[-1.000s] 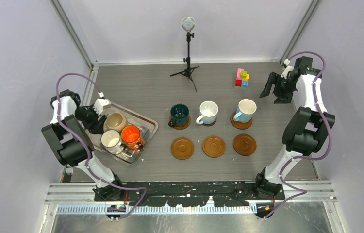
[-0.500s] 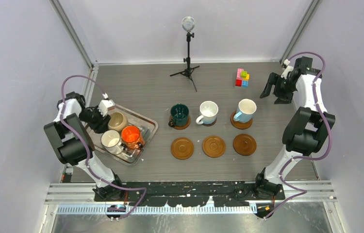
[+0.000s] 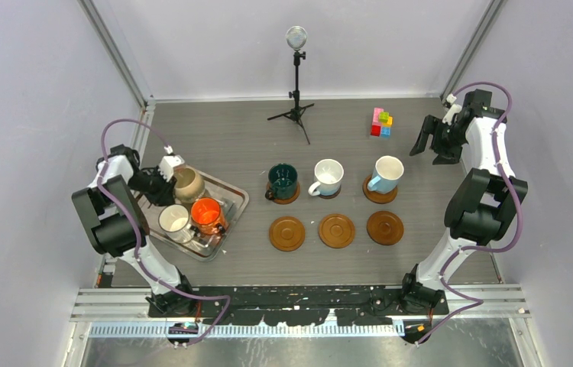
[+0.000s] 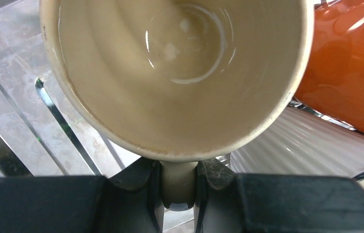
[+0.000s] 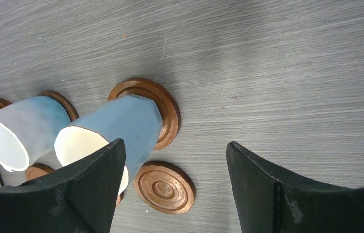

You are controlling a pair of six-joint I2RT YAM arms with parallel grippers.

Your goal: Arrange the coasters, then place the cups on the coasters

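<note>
Beige mug, top view: tilted just right of the left gripper, over the tray; right gripper hangs well apart, far right of 3 empty coasters. Left wrist view: jaws clamped on the mug's handle, orange mug to their right. Right wrist view: jaws wide apart, holding nothing; light blue mug on a coaster beside one finger

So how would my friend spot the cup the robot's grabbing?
Find the rectangular silver metal tray on the table's left. Of three mugs there, it's the far one: a beige ceramic mug, tilted, handle pinched by the left gripper. Its neighbours are an orange mug and a dark-rimmed white mug.
</note>
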